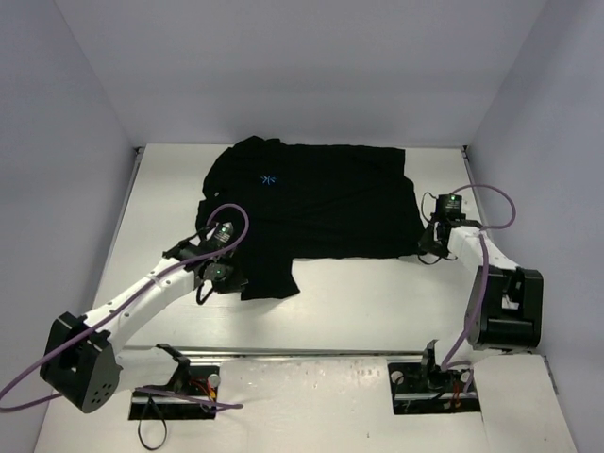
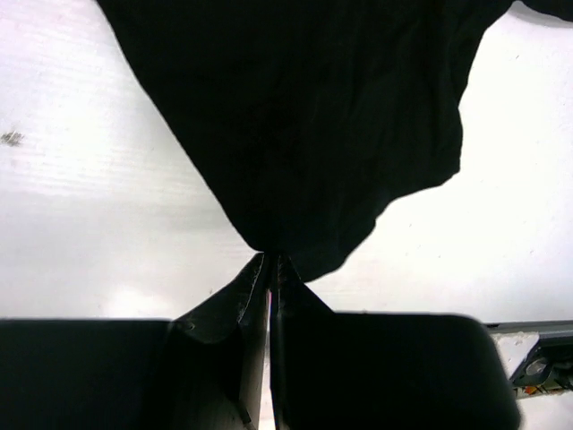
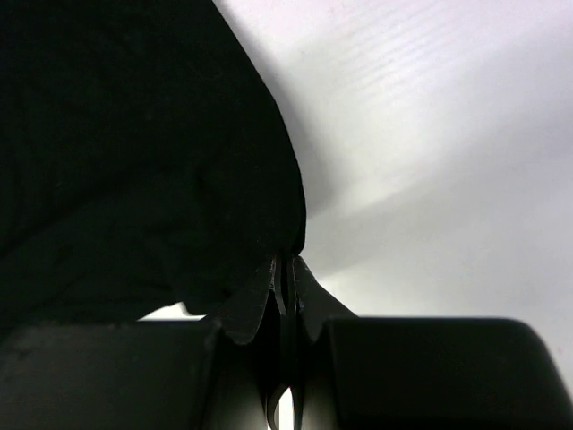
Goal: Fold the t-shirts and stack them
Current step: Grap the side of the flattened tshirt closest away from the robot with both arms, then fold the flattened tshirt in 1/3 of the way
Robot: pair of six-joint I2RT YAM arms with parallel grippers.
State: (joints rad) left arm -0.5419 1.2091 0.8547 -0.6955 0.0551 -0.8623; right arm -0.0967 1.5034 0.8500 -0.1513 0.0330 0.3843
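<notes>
The black t-shirt (image 1: 321,203) lies spread on the white table, its small light-blue logo (image 1: 270,177) near the far left. A sleeve hangs toward the near left. My left gripper (image 1: 226,276) is shut on the shirt's near-left sleeve edge; in the left wrist view the cloth (image 2: 304,116) runs into the closed gripper (image 2: 271,260). My right gripper (image 1: 430,247) is shut on the shirt's near-right corner; in the right wrist view the cloth (image 3: 134,161) is pinched in the gripper (image 3: 286,264).
White walls enclose the table (image 1: 377,302) on the left, back and right. The arm bases (image 1: 434,382) and a metal rail sit along the near edge. Purple cables loop over both arms.
</notes>
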